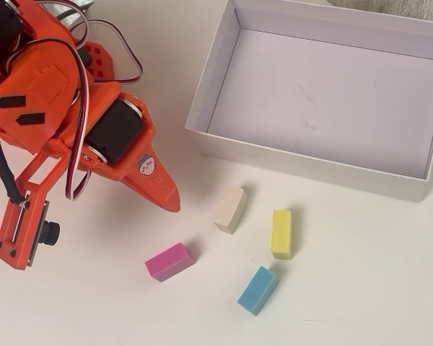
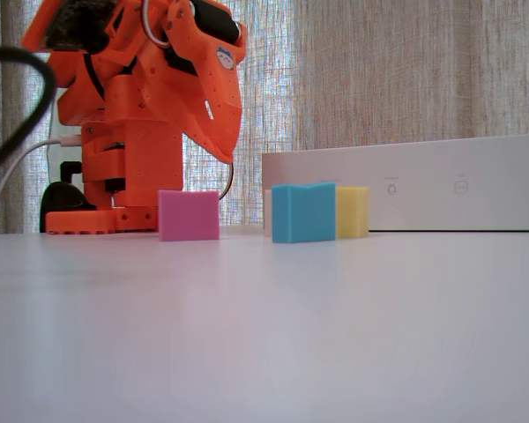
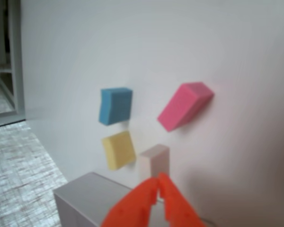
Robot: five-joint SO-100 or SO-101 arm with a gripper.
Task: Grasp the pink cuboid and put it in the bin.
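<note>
Item: gripper (image 3: pixel 158 182) — orange, two-finger. Fingertips pressed together in the wrist view, nothing between them; raised off the table in the fixed view.

Item: pink cuboid (image 1: pixel 169 261) — lies flat on the white table (image 1: pixel 346 288), outside the bin (image 1: pixel 303 166), untouched. In the overhead view it sits below and slightly left of the gripper's tip, near but clearly apart. Neighbours: cream block (image 1: pixel 230 209) to its upper right, blue block (image 1: pixel 257 290) to its lower right, yellow block (image 1: pixel 281 233) further right.

Step in hand, as judged: the approach, with the grasp not yet begun. To do it well, the fingers likely need to spread first, then the wrist should turn so they straddle the cuboid's short sides, since it lies at a slant. Descend straight down over its middle; keeping to the pink block's left side avoids nudging the cream block, its nearest neighbour.

Item: bin — empty, upper right in the overhead view.
</note>
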